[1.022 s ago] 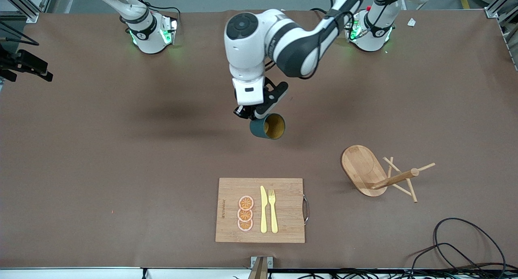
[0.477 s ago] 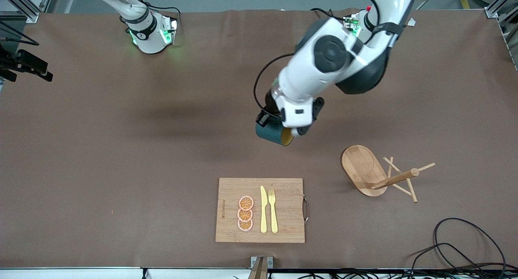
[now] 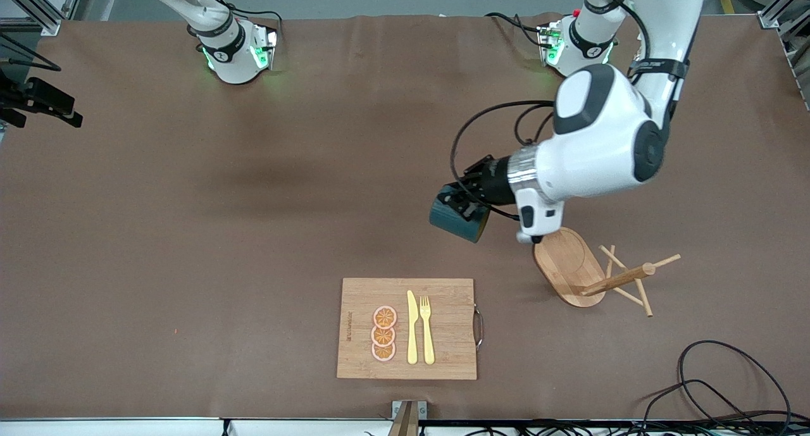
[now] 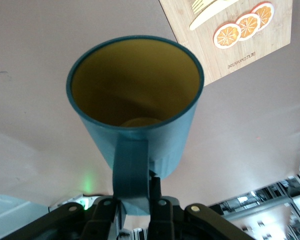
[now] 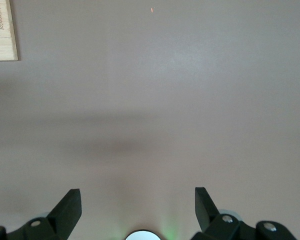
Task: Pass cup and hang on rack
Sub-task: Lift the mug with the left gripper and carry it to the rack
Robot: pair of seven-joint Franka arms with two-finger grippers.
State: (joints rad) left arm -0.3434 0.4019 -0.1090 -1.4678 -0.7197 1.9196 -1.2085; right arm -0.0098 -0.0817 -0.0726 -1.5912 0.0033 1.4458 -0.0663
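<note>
The dark teal cup (image 3: 457, 219) hangs in the air, tipped on its side, over the bare table beside the rack's base. My left gripper (image 3: 471, 199) is shut on the cup's handle. In the left wrist view the cup (image 4: 140, 100) shows its yellowish inside, and the left gripper (image 4: 136, 200) clamps the handle. The wooden rack (image 3: 617, 279) stands on its oval base (image 3: 560, 259) toward the left arm's end of the table, its pegs bare. My right gripper (image 5: 137, 200) is open and empty over bare table; it shows at the left edge of the front view.
A wooden cutting board (image 3: 443, 335) with orange slices (image 3: 384, 333), a yellow knife and a fork (image 3: 428, 328) lies near the front camera's edge. Black cables (image 3: 728, 385) lie at the corner near the left arm's end.
My left arm has swung the cup toward the rack and turned its wrist, so the cup's mouth no longer faces the front camera. The rack and board have not moved.
</note>
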